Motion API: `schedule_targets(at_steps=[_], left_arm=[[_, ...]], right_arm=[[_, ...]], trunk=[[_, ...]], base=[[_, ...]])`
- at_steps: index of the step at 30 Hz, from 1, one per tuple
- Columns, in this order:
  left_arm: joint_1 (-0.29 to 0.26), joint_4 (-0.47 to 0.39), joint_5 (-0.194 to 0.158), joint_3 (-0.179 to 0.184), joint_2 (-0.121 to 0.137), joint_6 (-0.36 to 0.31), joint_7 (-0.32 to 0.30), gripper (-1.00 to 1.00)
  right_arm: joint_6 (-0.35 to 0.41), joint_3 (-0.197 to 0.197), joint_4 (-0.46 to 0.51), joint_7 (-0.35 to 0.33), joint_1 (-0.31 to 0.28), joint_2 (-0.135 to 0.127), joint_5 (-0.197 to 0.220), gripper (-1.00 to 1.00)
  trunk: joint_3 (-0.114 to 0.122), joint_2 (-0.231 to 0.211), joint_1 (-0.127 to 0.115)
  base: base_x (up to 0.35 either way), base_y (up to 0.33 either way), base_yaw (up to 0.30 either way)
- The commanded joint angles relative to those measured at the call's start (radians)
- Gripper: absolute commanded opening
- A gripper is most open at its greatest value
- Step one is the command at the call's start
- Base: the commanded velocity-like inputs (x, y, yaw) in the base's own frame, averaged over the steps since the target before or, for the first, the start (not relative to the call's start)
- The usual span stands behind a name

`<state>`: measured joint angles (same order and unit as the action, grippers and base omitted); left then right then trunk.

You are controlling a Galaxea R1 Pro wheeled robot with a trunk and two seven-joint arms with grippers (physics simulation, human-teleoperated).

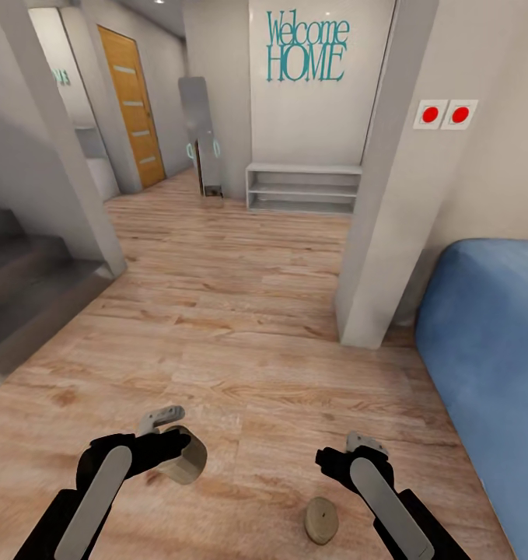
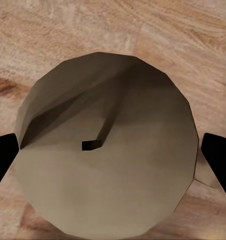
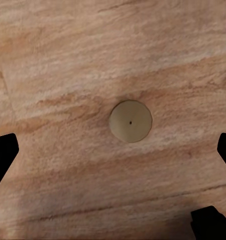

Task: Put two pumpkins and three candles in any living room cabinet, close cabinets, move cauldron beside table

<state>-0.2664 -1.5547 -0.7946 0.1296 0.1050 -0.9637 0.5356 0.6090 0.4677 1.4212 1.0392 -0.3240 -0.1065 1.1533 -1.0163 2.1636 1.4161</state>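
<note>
Item 1. Left pincer (image 1: 170,443): seen in the head view at roughly 7 o'clock. A candle (image 1: 184,463) is held at its tip. In the left wrist view the candle's pale top (image 2: 105,150), with a short dark wick at its centre, is seen large between the two dark fingertips (image 2: 3,157), which sit at either edge of it. The pincer is closed on this candle.

Item 2. Right pincer (image 1: 349,451): seen in the head view at roughly 5 o'clock, over the floor. In the right wrist view its fingertips (image 3: 3,157) are spread far apart at the frame's two sides, with nothing between them. The pincer is open.

Item 3. Second candle (image 1: 321,519): a squat cylinder with a flat beige top, standing upright on the wooden floor (image 1: 240,311), just beside the right pincer and toward 6 o'clock from it. In the right wrist view it (image 3: 131,120) is seen from above, small, well apart from the fingertips.

Item 4. Surroundings, head view: a blue sofa (image 1: 489,365) at 3 o'clock; a white pillar (image 1: 380,233) beside it; a low white shelf unit (image 1: 304,188) at 12 o'clock under the teal lettering "Welcome HOME" (image 1: 306,48); two red buttons (image 1: 445,114) at 1 o'clock; an orange door (image 1: 133,105) at 11 o'clock; grey steps (image 1: 22,288) at 9 o'clock.
</note>
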Motion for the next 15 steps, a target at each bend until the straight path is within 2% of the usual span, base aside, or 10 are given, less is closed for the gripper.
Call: schedule_targets(at_steps=[1,5,7,10,11,12,13,15], left_arm=[[-0.001,-0.001,-0.010,0.001,0.001,-0.001,0.010,-1.00],[-0.002,-0.003,-0.026,0.000,0.002,-0.001,0.007,-1.00],[-0.002,-0.004,-0.061,-0.001,0.004,-0.002,0.006,-1.00],[-0.002,-0.005,-0.177,-0.017,0.033,-0.016,0.004,-1.00],[-0.002,-0.005,-0.241,-0.026,0.060,-0.022,0.004,-1.00],[-0.002,-0.005,-0.265,-0.029,0.071,-0.024,0.003,-1.00],[-0.002,-0.005,-0.339,-0.034,0.104,-0.026,-0.003,-1.00],[-0.002,-0.005,-0.436,-0.039,0.146,-0.027,-0.017,-1.00]], right_arm=[[0.005,0.002,0.001,0.007,-0.001,-0.001,0.005,1.00],[0.005,0.002,0.000,-0.003,-0.001,-0.001,0.004,1.00],[0.005,0.002,-0.001,-0.022,-0.001,-0.001,-0.001,1.00],[0.005,0.002,-0.018,-0.050,-0.001,-0.001,-0.009,1.00],[0.005,0.002,-0.022,-0.055,-0.001,0.000,-0.010,1.00],[0.005,0.002,-0.023,-0.057,-0.001,0.000,-0.011,1.00],[0.004,0.003,-0.025,-0.059,-0.001,-0.001,-0.011,1.00],[0.003,0.003,-0.029,-0.064,-0.001,0.000,-0.012,1.00]], trunk=[[-0.001,0.000,0.000],[-0.001,0.000,0.000],[-0.001,0.000,0.000],[-0.001,0.000,0.000],[-0.001,0.000,0.000],[-0.001,0.000,0.000],[-0.004,0.007,0.004],[-0.010,0.021,0.011]], base=[[0.030,-0.026,0.000],[0.012,-0.010,0.000],[0.003,-0.003,0.000],[0.000,0.000,0.000],[0.000,0.000,0.000],[0.000,0.000,0.000],[0.000,0.000,0.000],[0.000,0.000,0.000]])
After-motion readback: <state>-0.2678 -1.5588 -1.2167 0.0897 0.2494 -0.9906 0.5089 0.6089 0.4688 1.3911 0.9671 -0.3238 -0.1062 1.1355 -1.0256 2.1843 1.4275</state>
